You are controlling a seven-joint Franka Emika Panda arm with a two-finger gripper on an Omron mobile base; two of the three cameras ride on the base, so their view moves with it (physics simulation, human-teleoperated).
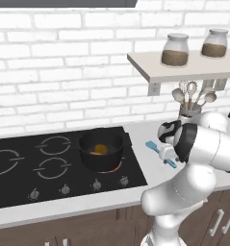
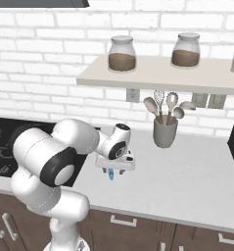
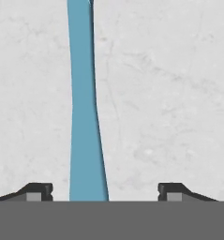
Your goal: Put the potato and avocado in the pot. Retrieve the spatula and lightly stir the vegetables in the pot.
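Risk: the spatula (image 3: 86, 117) handle sits off-centre between the jaws, nearer 1 tip; closing may nudge it sideways or pinch only an edge.
Cause: slim handle lying flat on the counter (image 3: 169, 93).
Jaws: gripper (image 3: 104, 191) wide apart, holding nothing.
Spatula: between the 2 tips, running straight ahead.
Pot (image 1: 101, 151): on the hob, well aside; yellow-orange piece inside.
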